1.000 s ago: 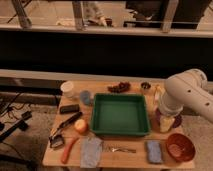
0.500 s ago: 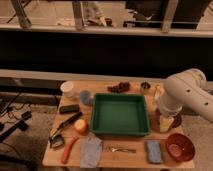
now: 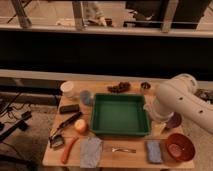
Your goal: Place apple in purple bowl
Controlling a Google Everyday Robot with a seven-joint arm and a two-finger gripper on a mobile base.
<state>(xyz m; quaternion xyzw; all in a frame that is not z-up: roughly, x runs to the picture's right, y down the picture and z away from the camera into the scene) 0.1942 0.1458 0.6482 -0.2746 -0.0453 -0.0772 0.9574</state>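
Note:
The apple (image 3: 80, 125), yellow-orange with a red blush, lies on the wooden table (image 3: 130, 159) just left of the green tray. About half of the purple bowl (image 3: 175, 120) shows at the table's right side, behind my white arm. My gripper (image 3: 155, 119) hangs at the arm's lower end by the tray's right edge, far right of the apple and close to the purple bowl. It stands open, with nothing seen in it.
A green tray (image 3: 119, 131) fills the table's middle. A red bowl (image 3: 179, 146), blue sponge (image 3: 154, 150), fork (image 3: 120, 149), grey cloth (image 3: 91, 151) and carrot (image 3: 69, 149) line the front. Cups (image 3: 67, 89) and a dark cluster (image 3: 119, 87) stand at the back.

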